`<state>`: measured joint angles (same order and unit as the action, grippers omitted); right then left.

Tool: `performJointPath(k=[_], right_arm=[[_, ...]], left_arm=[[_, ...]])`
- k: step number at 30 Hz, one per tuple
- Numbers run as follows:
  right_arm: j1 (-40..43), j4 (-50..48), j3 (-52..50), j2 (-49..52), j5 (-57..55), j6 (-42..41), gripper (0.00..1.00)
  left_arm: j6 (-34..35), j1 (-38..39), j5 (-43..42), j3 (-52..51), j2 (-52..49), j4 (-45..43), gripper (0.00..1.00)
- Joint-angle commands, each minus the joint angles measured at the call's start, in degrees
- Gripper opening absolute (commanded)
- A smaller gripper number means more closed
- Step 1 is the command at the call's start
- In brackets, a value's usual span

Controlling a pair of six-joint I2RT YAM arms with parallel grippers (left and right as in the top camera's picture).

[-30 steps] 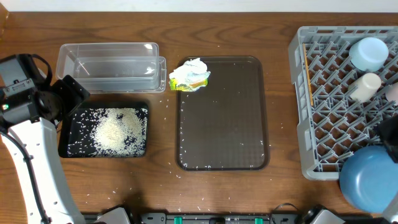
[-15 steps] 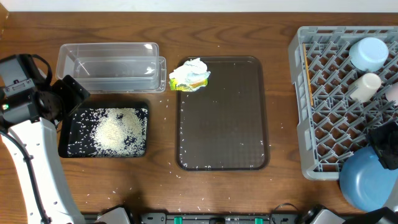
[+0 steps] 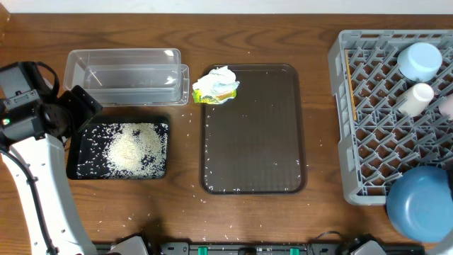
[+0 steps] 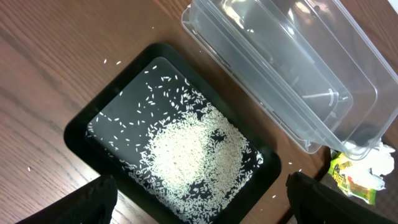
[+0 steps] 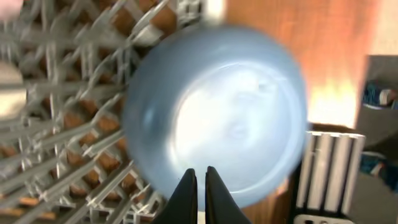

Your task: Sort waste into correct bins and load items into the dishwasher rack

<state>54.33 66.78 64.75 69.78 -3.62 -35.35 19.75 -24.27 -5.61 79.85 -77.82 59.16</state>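
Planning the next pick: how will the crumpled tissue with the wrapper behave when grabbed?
The crumpled tissue looks loose, so probably light and squashy. Its yellow-green wrapper seems a separate piece and may drop off. Lying across the brown tray's rim, it may snag if pushed.

Two bowls: large bowl (image 3: 421,212), small bowl (image 3: 420,60). Two cups: white cup (image 3: 416,99), pink cup (image 3: 449,106). Two bins: clear tub (image 3: 124,53), black tray (image 3: 167,150). One brown tray (image 3: 255,127), one rack (image 3: 368,142), one tissue (image 3: 216,85)

Left arm (image 3: 37,166) along left side, jaws spread wide; right jaws nearly touching, facing downward
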Motion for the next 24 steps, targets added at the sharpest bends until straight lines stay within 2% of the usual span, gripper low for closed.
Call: performJointPath(k=[1, 7, 13, 24], right_arm=[[5.40, 0.76, 0.70, -2.58, 1.16, -0.17, 0.05], [11.45, 0.13, 0.33, -0.31, 1.29, -3.54, 0.06], [15.85, -2.54, 0.00, 4.11, -4.28, -14.95, 0.05], [21.94, -6.21, 0.00, 17.03, -8.63, -18.21, 0.01]], left_arm=[[0.74, -0.20, 0.26, 0.52, 0.20, 0.17, 0.90], [0.72, -0.20, 0.26, 0.52, 0.20, 0.17, 0.90], [0.72, -0.20, 0.26, 0.52, 0.20, 0.17, 0.90], [0.74, -0.20, 0.26, 0.52, 0.20, 0.17, 0.90]])
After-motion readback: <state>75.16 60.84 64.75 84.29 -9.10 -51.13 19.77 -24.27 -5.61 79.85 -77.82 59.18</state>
